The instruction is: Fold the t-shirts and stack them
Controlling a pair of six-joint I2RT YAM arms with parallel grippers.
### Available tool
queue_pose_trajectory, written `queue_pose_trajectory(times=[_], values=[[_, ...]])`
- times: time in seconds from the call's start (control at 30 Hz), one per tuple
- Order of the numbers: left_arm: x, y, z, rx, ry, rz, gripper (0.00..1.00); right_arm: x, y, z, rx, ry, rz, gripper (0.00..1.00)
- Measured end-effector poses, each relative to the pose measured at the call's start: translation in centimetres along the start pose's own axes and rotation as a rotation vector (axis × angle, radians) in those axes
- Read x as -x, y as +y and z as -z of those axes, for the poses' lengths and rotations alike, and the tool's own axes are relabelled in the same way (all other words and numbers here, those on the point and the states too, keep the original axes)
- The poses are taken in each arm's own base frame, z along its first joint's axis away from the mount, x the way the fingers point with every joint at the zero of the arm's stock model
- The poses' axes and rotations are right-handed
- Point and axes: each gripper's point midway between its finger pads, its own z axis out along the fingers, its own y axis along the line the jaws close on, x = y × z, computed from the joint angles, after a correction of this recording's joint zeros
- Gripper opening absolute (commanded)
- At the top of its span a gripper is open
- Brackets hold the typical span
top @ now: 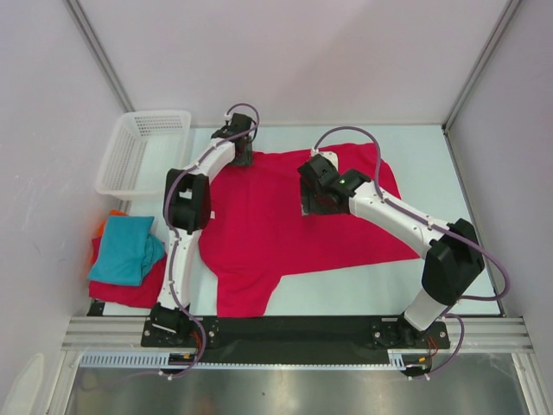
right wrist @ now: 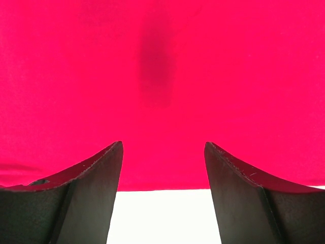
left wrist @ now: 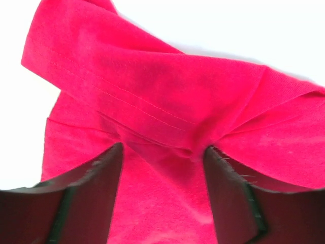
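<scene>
Top external view is showing the big crimson shirt (top: 276, 220) lying spread across the middle of the white table (top: 432, 164). One part of it is reaching toward the near edge and the rest is running out to the right. The left arm is stretching along the shirt's left side. The left gripper (top: 238, 149) is sitting right at the shirt's far left corner, near the white basket (top: 143, 154) that is standing at the far left of the table. The right arm is reaching in from the near right, and the right gripper (top: 314, 201) is hanging over the shirt's middle, a little right of centre.

Off to the left, beside the big shirt, a small pile is lying. A folded teal shirt (top: 128, 251) is resting on top of a folded red shirt (top: 130, 294), and an orange shirt (top: 102, 226) is peeking out at the pile's far edge.

In the left wrist view the fingers (left wrist: 94, 195) are standing well apart. A rumpled, folded-over hem of crimson cloth is bunching up between their tips, and they are closing on it. In the right wrist view that gripper's fingers are likewise spread wide, hanging over flat, smooth cloth. The shirt's straight edge and bare white table are showing in the gap between them.
</scene>
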Motion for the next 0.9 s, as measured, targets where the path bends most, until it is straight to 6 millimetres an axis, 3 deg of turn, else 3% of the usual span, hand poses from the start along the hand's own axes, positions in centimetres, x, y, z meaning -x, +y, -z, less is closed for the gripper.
queue_pose_trajectory(times=[0.17,0.27,0.37,0.4,0.5,0.67,0.77,0.9], values=[[-0.1,0.1,0.1,0.016,-0.008,0.008,0.53,0.1,0.1,0.0,0.005,-0.001,-0.001,0.7],[-0.2,0.0,0.1,0.018,-0.01,0.014,0.52,0.1,0.1,0.0,0.005,0.0,-0.001,0.7],[-0.1,0.1,0.1,0.018,-0.011,0.016,0.59,0.0,0.1,0.0,0.006,0.001,0.0,0.7],[-0.1,0.1,0.2,0.018,-0.011,0.018,0.68,0.0,0.1,0.0,0.006,0.002,0.0,0.7],[0.0,0.2,0.3,0.025,-0.015,0.024,0.82,0.0,0.1,-0.1,0.005,0.003,0.001,0.7],[0.8,0.7,1.2,0.039,-0.036,0.037,0.86,-0.1,0.2,-0.2,0.003,0.008,0.002,0.7],[1.4,0.9,1.6,0.049,-0.054,0.043,0.79,-0.2,0.2,-0.4,0.001,0.01,0.004,0.69],[1.7,0.8,1.7,0.046,-0.063,0.044,0.51,-0.2,0.2,-0.4,0.0,0.012,0.008,0.69]])
